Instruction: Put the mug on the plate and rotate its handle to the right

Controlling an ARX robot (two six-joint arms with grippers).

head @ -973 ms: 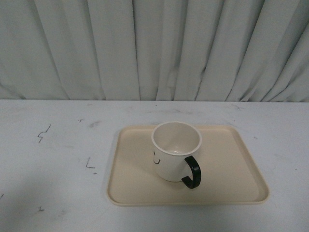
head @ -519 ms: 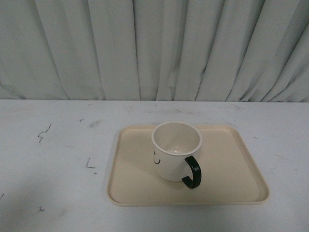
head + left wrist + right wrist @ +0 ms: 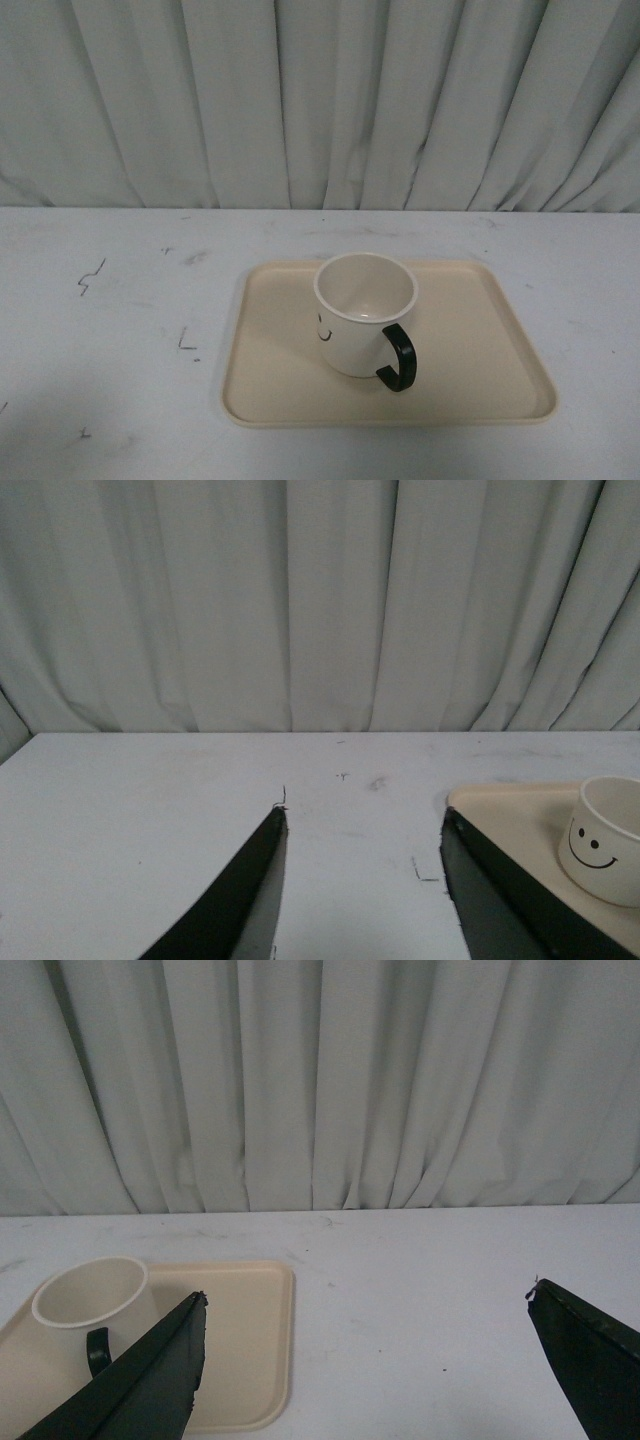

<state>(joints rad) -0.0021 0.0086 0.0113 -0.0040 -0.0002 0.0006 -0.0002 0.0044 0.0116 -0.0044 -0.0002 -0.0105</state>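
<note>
We see the mug [image 3: 363,315] standing upright near the middle of the plate [image 3: 270,390], resting on its own base, so nothing needs to hold it. Our left gripper [image 3: 364,813] hangs off the plate's left side and our right gripper [image 3: 366,1292] off its right side, the left about half open, the right spread wide, both empty. The handle [image 3: 397,358] points toward the plate's near right corner, so we judge the turn nearly done, perhaps short of fully right.

The mug [image 3: 352,325] looks like smooth glazed ceramic, its black handle [image 3: 399,357] glossy. The plate [image 3: 480,345] seems matt plastic. The table [image 3: 110,330] is scuffed; the curtain [image 3: 300,100] is cloth.
</note>
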